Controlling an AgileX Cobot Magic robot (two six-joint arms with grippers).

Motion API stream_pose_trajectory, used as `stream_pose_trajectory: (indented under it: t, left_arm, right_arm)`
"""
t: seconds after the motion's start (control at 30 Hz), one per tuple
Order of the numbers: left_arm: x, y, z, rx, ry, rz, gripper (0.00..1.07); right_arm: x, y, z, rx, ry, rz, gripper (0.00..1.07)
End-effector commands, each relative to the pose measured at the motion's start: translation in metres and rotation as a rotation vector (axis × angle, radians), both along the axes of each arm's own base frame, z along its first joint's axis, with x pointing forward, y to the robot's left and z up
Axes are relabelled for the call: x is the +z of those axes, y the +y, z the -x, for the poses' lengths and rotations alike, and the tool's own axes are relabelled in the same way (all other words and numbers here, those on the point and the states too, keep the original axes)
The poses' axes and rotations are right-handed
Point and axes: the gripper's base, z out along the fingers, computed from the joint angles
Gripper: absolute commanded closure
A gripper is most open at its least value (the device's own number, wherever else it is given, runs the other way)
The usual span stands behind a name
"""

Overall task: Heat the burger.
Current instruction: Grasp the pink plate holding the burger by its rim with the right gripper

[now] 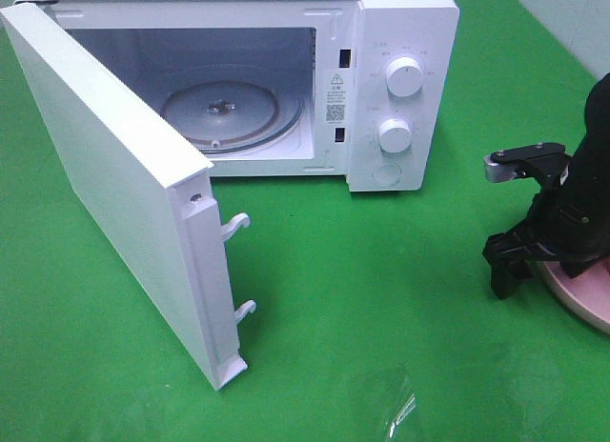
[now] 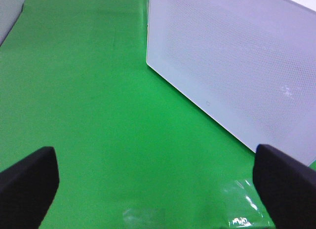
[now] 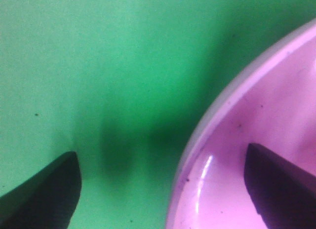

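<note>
Only a sliver of the burger is in view, at the right edge. The white microwave (image 1: pixel 381 80) stands at the back with its door (image 1: pixel 114 175) swung wide open, and the glass turntable (image 1: pixel 229 113) inside is bare. At the right edge my right gripper (image 1: pixel 538 266) hangs low over the near rim of a pink plate (image 1: pixel 586 299). In the right wrist view this gripper (image 3: pixel 163 189) is open and straddles the plate's rim (image 3: pixel 212 120): one finger is over the green cloth, the other over the plate's inside. My left gripper (image 2: pixel 158 194) is open over bare cloth, beside the door's outer face (image 2: pixel 237 66).
Green cloth (image 1: pixel 381 290) covers the table. The open door juts forward at the left, with two latch hooks (image 1: pixel 236 228) on its edge. A shiny clear patch (image 1: pixel 393 404) lies on the cloth near the front. Two knobs (image 1: pixel 402 80) sit on the microwave's panel.
</note>
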Motion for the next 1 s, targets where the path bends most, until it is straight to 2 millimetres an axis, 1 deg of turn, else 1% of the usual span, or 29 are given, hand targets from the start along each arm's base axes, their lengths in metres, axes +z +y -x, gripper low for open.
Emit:
stream_pose_trajectory:
  t: [0.03, 0.07, 0.1, 0.13, 0.17, 0.2, 0.23, 0.27, 0.3, 0.33, 0.37, 0.4, 0.43, 0.47, 0.5, 0.53, 0.57, 0.6, 0.63, 0.67, 0.7, 0.9, 1.0]
  left_arm:
    - [0.0, -0.001, 0.002, 0.001, -0.018, 0.01, 0.06]
    - [0.0, -0.001, 0.002, 0.001, -0.018, 0.01, 0.06]
    - [0.0, -0.001, 0.002, 0.001, -0.018, 0.01, 0.06]
    - [0.0, -0.001, 0.002, 0.001, -0.018, 0.01, 0.06]
    - [0.0, -0.001, 0.002, 0.001, -0.018, 0.01, 0.06]
    - [0.0, -0.001, 0.002, 0.001, -0.018, 0.01, 0.06]
    - [0.0, -0.001, 0.002, 0.001, -0.018, 0.01, 0.06]
    - [0.0, -0.001, 0.002, 0.001, -0.018, 0.01, 0.06]
    - [0.0, -0.001, 0.002, 0.001, -0.018, 0.01, 0.06]
    - [0.0, -0.001, 0.002, 0.001, -0.018, 0.01, 0.06]
    - [0.0, -0.001, 0.002, 0.001, -0.018, 0.01, 0.06]
    - [0.0, -0.001, 0.002, 0.001, -0.018, 0.01, 0.06]
    - [0.0, -0.001, 0.002, 0.001, -0.018, 0.01, 0.06]
    - [0.0, -0.001, 0.002, 0.001, -0.018, 0.01, 0.06]
    - [0.0, -0.001, 0.002, 0.001, -0.018, 0.01, 0.06]
    - [0.0, -0.001, 0.002, 0.001, -0.018, 0.01, 0.06]
    - [0.0, -0.001, 0.002, 0.001, -0.018, 0.01, 0.06]
    - [0.0, -0.001, 0.002, 0.001, -0.018, 0.01, 0.06]
    - [0.0, -0.001, 0.002, 0.001, -0.018, 0.01, 0.06]
    - [0.0, -0.001, 0.002, 0.001, -0.018, 0.01, 0.06]
    - [0.0, -0.001, 0.002, 0.001, -0.018, 0.01, 0.06]
    - [0.0, -0.001, 0.002, 0.001, -0.018, 0.01, 0.06]
    - [0.0, -0.001, 0.002, 0.001, -0.018, 0.01, 0.06]
  right_arm:
    - [-0.001, -0.002, -0.001, -0.016, -0.001, 0.0, 0.29]
    - [-0.001, -0.002, -0.001, -0.016, -0.001, 0.0, 0.29]
    - [-0.001, -0.002, -0.001, -0.022, 0.0, -0.001, 0.36]
    - [-0.002, -0.002, -0.001, -0.026, 0.001, 0.004, 0.45]
    - [-0.002, -0.002, -0.001, -0.026, 0.001, 0.004, 0.45]
    - [-0.002, -0.003, 0.0, -0.04, 0.003, 0.011, 0.55]
    - [-0.002, -0.003, 0.0, -0.04, 0.003, 0.011, 0.55]
    - [-0.005, -0.005, 0.004, -0.048, 0.01, 0.022, 0.66]
    - [-0.005, -0.005, 0.004, -0.048, 0.01, 0.022, 0.66]
    - [-0.007, -0.006, 0.005, -0.055, 0.006, 0.031, 0.75]
    - [-0.007, -0.006, 0.005, -0.055, 0.006, 0.031, 0.75]
    - [-0.008, -0.006, 0.007, -0.07, 0.005, 0.033, 0.84]
    - [-0.008, -0.006, 0.007, -0.07, 0.005, 0.033, 0.84]
    - [-0.009, -0.007, 0.008, -0.081, 0.006, 0.034, 0.91]
    - [-0.009, -0.007, 0.008, -0.08, 0.006, 0.035, 0.94]
    - [-0.009, -0.007, 0.008, -0.08, 0.006, 0.035, 0.94]
    - [-0.009, -0.007, 0.008, -0.08, 0.008, 0.036, 1.0]
    - [-0.009, -0.007, 0.008, -0.08, 0.008, 0.036, 1.0]
    - [-0.009, -0.007, 0.008, -0.08, 0.011, 0.037, 1.04]
    - [-0.009, -0.007, 0.008, -0.08, 0.011, 0.037, 1.04]
    - [-0.009, -0.007, 0.008, -0.08, 0.014, 0.038, 1.07]
    - [-0.008, -0.006, 0.01, -0.078, 0.027, 0.043, 1.07]
    - [0.0, -0.007, 0.01, -0.088, 0.009, 0.046, 1.07]
